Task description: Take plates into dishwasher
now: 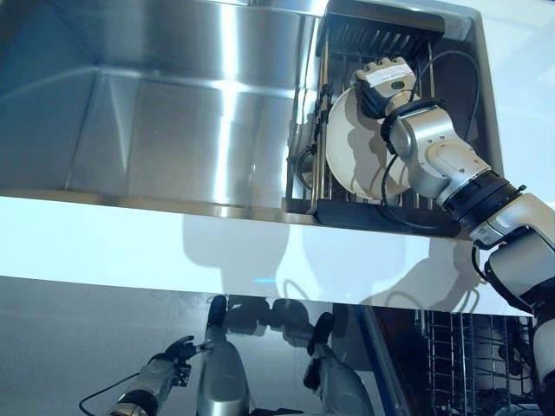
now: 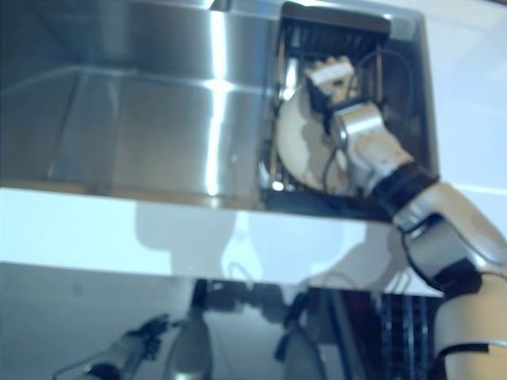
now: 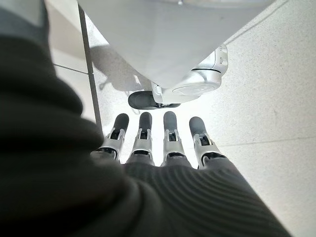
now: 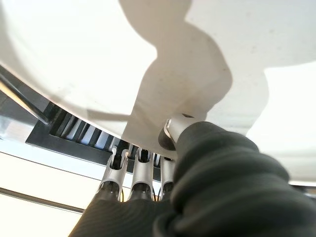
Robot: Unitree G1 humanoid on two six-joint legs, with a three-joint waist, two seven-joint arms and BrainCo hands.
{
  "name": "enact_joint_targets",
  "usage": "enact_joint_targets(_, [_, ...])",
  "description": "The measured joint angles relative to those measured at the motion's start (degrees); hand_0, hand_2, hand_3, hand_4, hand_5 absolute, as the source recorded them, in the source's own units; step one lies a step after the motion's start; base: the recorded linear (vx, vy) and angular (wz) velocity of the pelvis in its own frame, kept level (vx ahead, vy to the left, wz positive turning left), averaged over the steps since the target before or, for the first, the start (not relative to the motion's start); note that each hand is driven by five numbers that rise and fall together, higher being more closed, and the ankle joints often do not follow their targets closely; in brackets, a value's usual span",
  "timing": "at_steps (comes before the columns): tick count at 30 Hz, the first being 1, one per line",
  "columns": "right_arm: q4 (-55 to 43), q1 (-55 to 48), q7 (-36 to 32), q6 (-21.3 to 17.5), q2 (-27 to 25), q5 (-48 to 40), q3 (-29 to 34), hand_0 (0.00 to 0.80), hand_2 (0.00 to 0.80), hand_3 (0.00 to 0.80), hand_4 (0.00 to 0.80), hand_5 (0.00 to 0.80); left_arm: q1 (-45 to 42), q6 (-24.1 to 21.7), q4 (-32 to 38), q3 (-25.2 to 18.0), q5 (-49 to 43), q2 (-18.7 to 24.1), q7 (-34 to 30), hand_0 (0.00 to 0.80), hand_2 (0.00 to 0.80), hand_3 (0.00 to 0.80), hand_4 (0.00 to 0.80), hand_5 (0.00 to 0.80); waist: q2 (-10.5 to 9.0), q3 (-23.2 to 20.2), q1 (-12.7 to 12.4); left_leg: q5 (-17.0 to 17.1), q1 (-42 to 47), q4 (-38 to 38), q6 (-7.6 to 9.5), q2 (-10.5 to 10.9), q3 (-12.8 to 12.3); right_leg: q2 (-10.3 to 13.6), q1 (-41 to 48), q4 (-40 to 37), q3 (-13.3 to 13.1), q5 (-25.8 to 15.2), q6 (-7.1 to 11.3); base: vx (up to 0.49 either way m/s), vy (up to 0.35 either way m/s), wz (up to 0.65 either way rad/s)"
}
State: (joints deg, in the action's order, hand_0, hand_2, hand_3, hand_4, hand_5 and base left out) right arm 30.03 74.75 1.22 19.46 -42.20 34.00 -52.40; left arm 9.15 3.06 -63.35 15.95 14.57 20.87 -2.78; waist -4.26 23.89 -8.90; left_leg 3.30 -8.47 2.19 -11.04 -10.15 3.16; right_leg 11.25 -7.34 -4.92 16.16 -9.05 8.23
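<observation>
A white plate (image 1: pixel 351 152) lies tilted in the dark wire dish rack (image 1: pixel 381 39) at the right end of the steel sink (image 1: pixel 173 121). My right hand (image 1: pixel 388 82) is at the plate's upper rim. In the right wrist view the plate (image 4: pixel 98 49) fills the frame, my thumb (image 4: pixel 177 128) lies on its face and my fingers (image 4: pixel 140 168) reach behind its edge, pinching it. My left hand (image 1: pixel 169 355) hangs low by the floor, away from the sink, fingers straight (image 3: pixel 170 133) and empty.
A white counter edge (image 1: pixel 217 251) runs in front of the sink. The dishwasher's wire rack (image 1: pixel 464 347) shows below the counter at the lower right. The left part of the sink basin holds nothing.
</observation>
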Motion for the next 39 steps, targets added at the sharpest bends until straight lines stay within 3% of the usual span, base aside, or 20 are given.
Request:
enact_joint_targets(13, [4.9, 1.3, 6.9, 4.2, -1.9, -8.0, -0.1, 0.8, 0.8, 0.8, 0.8, 0.8, 0.0, 0.1, 0.4, 0.0, 0.3, -0.1, 0.0, 0.0, 0.0, 0.0, 0.0, 0.0, 0.38, 0.2, -0.1, 0.0, 0.0, 0.0, 0.03, 0.0, 0.1, 0.0, 0.0, 0.0, 0.0, 0.0, 0.0, 0.0, 0.0, 0.0])
enact_joint_targets(28, [8.9, 13.1, 14.9, 8.1, -8.3, -13.3, -0.1, 0.8, 0.8, 0.8, 0.8, 0.8, -0.1, 0.7, 1.5, 0.0, 1.0, -0.1, -0.1, 0.0, 0.0, 0.0, 0.0, 0.0, 0.44, 0.0, -0.1, 0.3, 1.6, 0.0, 0.05, 0.1, 0.1, 0.0, 2.0, 0.0, 0.1, 0.0, 0.01, 0.002, -0.001, 0.01])
enact_joint_targets(39, [10.3, 13.1, 16.1, 8.2, -8.2, -14.9, -0.1, 0.8, 0.8, 0.8, 0.8, 0.8, -1.8, 1.1, 1.4, 0.8, 1.4, -0.1, -0.1, 0.0, 0.0, 0.0, 0.0, 0.0, 0.31, -4.0, -0.1, 0.3, 1.6, 0.2, 0.06, 0.1, 0.1, 0.1, 1.9, 0.0, 0.1, 0.0, 0.01, 0.0, 0.0, 0.0])
